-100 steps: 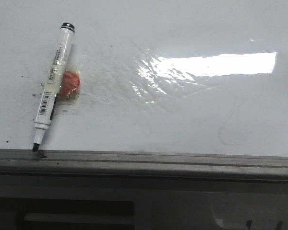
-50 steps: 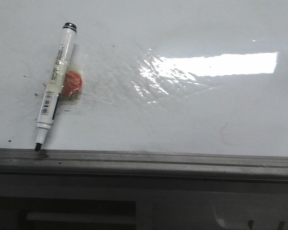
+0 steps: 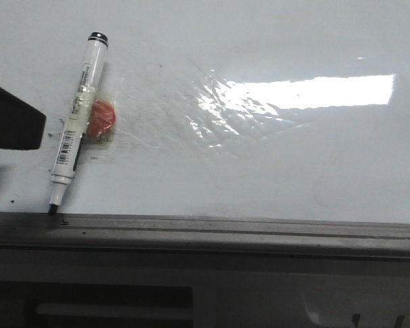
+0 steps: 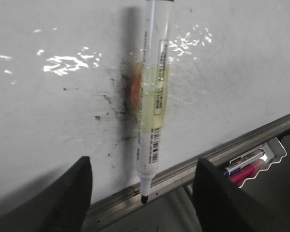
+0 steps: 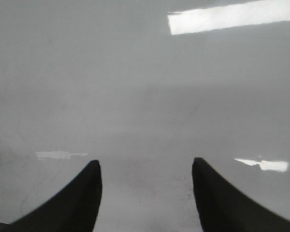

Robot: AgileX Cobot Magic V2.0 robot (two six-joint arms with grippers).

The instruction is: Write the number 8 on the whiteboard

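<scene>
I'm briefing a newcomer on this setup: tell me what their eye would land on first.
The white marker lying on the whiteboard, tip at the grey edge rail, with an orange-red lump taped to it. Next, the bright light glare to its right. The left end effector hangs open by the marker; no 8 is drawn.

Both tools (image 4: 142, 193) (image 5: 146, 193) have plain matte black fingers tapering to blunt curved tips.
</scene>
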